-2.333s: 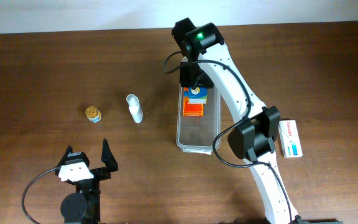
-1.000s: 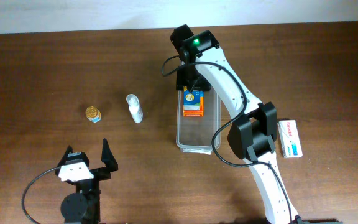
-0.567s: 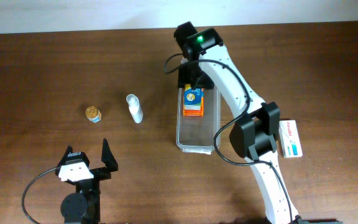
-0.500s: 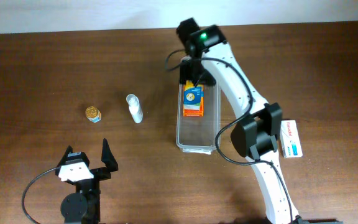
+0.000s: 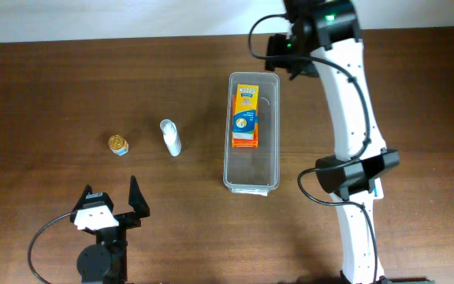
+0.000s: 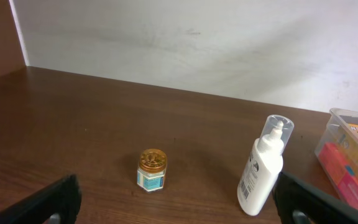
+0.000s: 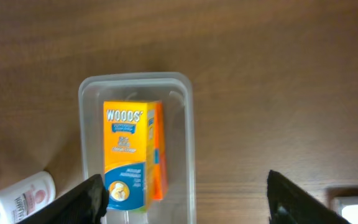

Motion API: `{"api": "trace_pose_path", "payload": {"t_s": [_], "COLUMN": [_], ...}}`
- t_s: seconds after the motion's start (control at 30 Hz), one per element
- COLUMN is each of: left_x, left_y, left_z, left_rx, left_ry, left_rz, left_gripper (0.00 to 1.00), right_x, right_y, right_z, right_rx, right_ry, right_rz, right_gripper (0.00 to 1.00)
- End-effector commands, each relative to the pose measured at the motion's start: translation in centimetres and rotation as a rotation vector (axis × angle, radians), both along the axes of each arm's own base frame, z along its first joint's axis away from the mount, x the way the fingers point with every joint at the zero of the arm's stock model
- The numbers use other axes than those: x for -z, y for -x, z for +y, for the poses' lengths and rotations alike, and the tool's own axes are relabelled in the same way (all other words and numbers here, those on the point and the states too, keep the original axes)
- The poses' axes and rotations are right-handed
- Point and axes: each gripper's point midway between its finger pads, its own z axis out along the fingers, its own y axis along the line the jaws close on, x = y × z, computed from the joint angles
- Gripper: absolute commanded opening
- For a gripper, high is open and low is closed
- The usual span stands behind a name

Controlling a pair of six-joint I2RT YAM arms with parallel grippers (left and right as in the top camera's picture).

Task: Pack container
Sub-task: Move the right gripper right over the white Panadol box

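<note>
The clear plastic container (image 5: 274, 150) lies lengthwise in the table's middle. A yellow box (image 5: 245, 117) lies on an orange box inside its far half. My right gripper (image 5: 284, 54) is open and empty, raised past the container's far right corner. In the right wrist view its fingers (image 7: 188, 202) spread wide above the container (image 7: 135, 78) and the boxes (image 7: 129, 155). My left gripper (image 5: 113, 201) is open and empty near the front left. In the left wrist view its fingers (image 6: 185, 208) face a jar and a bottle, with the container's end (image 6: 334, 134) at far right.
A white bottle (image 5: 170, 137) lies left of the container, with a small gold-lidded jar (image 5: 117, 144) further left; both show in the left wrist view, bottle (image 6: 263, 168) and jar (image 6: 152, 170). A white box (image 5: 377, 189) lies at right, mostly behind my right arm.
My right gripper let go of the yellow box inside the container, then rose and moved to the far right. The box now lies flat. The left arm has not moved.
</note>
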Motion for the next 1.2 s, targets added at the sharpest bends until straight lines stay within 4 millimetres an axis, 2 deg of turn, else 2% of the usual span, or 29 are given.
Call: {"api": "trace_pose_path", "payload": {"t_s": [0.0,0.13,0.2,0.3,0.4,0.5,0.63,0.8,0.9,1.0,1.17], "left_x": [0.0,0.0,0.0,0.0,0.0,0.0,0.0,0.0,0.0,0.0,0.0], "left_y": [0.0,0.0,0.0,0.0,0.0,0.0,0.0,0.0,0.0,0.0,0.0], "left_z": [0.3,0.3,0.3,0.3,0.3,0.3,0.3,0.3,0.3,0.3,0.3], "left_rx": [-0.013,-0.013,-0.013,-0.013,-0.013,-0.013,-0.013,-0.013,-0.013,-0.013,-0.013], "left_ry": [-0.017,-0.017,-0.017,-0.017,-0.017,-0.017,-0.017,-0.017,-0.017,-0.017,-0.017], "left_rz": [0.001,0.0,0.001,0.0,0.0,0.001,0.0,0.001,0.0,0.0,0.0], "left_gripper": [0.99,0.99,0.99,0.99,0.99,0.99,0.99,0.99,0.99,0.99,0.99], "right_x": [-1.9,-2.9,-4.5,-6.6,-8.4,-8.5,-5.6,-1.1,2.1,5.2,10.3], "right_y": [-0.3,-0.4,-0.1,0.8,2.5,5.7,11.0,16.9,19.1,20.1,21.9], "right_z": [-3.4,-6.4,-8.6,-10.0,-11.4,-13.3,-14.6,-14.7,-14.6,-14.8,-16.3], "right_rx": [0.026,0.081,0.095,0.082,0.081,0.077,0.009,-0.008,-0.019,-0.069,-0.082], "right_ry": [0.051,0.05,0.058,0.056,0.063,0.1,0.13,0.123,0.116,0.129,0.218], "right_rz": [-0.052,-0.072,-0.105,-0.142,-0.154,-0.086,0.087,0.298,0.428,0.51,0.619], "right_gripper": [0.76,0.77,0.79,0.82,0.84,0.84,0.9,0.91,0.92,0.94,0.94]}}
